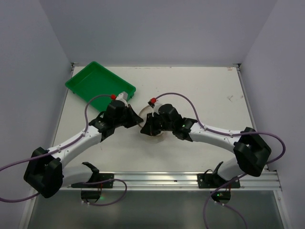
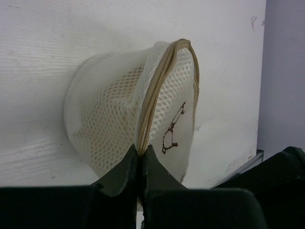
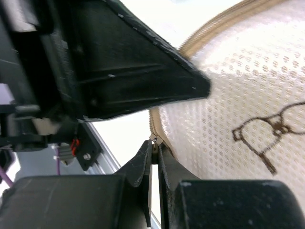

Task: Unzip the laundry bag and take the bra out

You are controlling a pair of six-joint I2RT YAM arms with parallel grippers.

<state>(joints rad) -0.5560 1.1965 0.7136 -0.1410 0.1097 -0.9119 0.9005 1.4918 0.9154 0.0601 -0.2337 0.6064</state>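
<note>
The white table [image 1: 200, 95] carries a green tray [image 1: 97, 83] at its far left corner, well apart from the work. Near the middle of the table lies the laundry bag [image 2: 109, 109], standing upright with its round lid facing up. The bra cannot be made out through the mesh; it is presumably inside, since the tan zipper [image 2: 155, 95] looks closed along the part that shows.

The left claw [image 2: 141, 150] is pinched tight on the zipper seam at the bag's near edge. The right claw [image 3: 154, 148] is drawn narrow, and the small metal zipper pull [image 3: 153, 139] appears to sit between its tips. A thin black mark [image 2: 172, 130] shows on the lid.

The bag looks light and soft, its mesh walls prone to folding, with only the wire rim giving shape. It would likely slide or crumple unless the seam is held taut, so the seam beside the pull is the sensible anchor. The tiny pull may slip from the tips.
</note>
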